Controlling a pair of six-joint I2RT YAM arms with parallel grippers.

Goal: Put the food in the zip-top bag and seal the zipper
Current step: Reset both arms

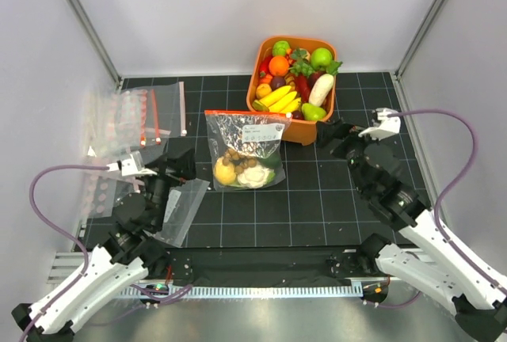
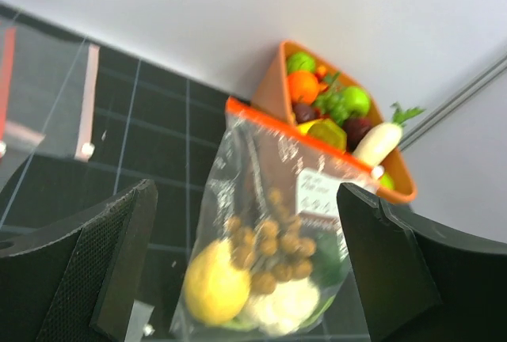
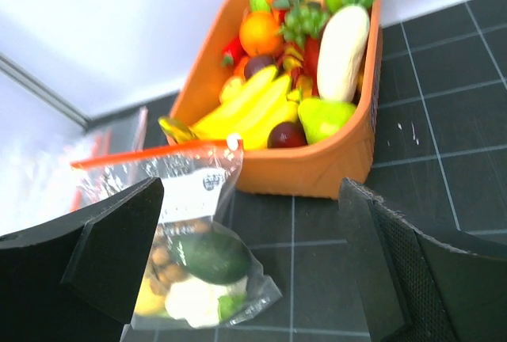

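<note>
The zip-top bag [image 1: 245,140] is on the black mat just in front of the basket, with its white label [image 1: 264,130] facing up. Its red-orange zipper [image 1: 244,114] shows as one straight line. Inside lie a yellow lemon [image 1: 225,171], brown balls [image 1: 235,157], white cauliflower [image 1: 253,174] and a dark green piece [image 1: 270,161]. My left gripper [image 1: 176,165] is open and empty, left of the bag; the bag [image 2: 261,223] shows between its fingers. My right gripper [image 1: 337,136] is open and empty, right of the bag [image 3: 190,239].
An orange basket [image 1: 295,130] full of toy fruit stands behind the bag. Spare clear bags [image 1: 131,116] lie at the far left, and another clear bag [image 1: 184,207] lies under my left arm. Grey walls and metal posts ring the mat.
</note>
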